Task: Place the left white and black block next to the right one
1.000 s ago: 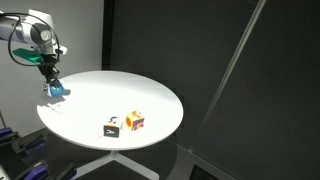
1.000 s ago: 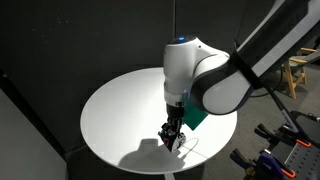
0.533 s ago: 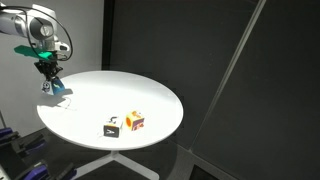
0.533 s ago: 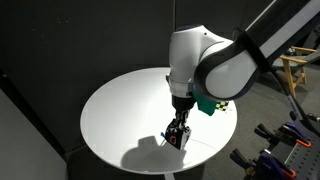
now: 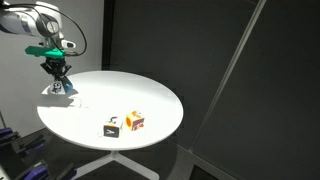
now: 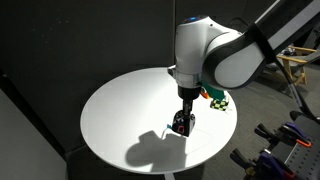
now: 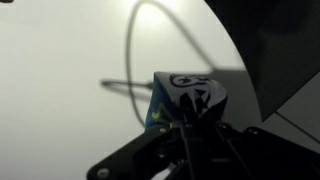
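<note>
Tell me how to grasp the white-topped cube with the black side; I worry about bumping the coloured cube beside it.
Probably best to come straight down on the white-topped cube: it sits flat, top level. Once the gripper has released the blue-sided cube, close it on the black front face and the face opposite, because the orange, red and yellow cube crowds one side.

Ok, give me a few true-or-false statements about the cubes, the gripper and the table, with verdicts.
1. The gripper is shut on the blue-sided cube. True.
2. The table is square. False: it is round.
3. The white-topped cube sits beside the orange cube. True.
4. The blue-sided cube touches the white-topped cube. False: they are well apart.
</note>
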You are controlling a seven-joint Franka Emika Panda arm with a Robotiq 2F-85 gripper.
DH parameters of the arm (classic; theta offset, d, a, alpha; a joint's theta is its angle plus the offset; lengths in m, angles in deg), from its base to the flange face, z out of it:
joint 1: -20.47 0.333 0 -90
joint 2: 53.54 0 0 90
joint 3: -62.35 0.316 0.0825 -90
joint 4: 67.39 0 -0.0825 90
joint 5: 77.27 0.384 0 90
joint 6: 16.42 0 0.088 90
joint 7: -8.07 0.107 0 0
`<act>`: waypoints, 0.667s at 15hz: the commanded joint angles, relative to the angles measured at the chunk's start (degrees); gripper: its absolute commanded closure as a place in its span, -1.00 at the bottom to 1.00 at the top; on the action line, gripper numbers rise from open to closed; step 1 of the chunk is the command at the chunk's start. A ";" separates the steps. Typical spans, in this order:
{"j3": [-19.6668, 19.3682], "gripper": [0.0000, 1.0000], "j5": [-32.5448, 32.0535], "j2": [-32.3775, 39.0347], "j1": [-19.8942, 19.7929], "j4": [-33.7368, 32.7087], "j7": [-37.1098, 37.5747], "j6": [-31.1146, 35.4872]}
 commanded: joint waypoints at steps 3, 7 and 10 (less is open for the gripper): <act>-1.46 0.91 -1.44 -2.51 -3.27 0.91 -3.67 -0.65; -2.78 0.91 -1.17 -3.18 -5.66 1.50 -6.20 -0.36; -3.91 0.91 -1.29 -3.57 -7.32 2.16 -7.77 -0.22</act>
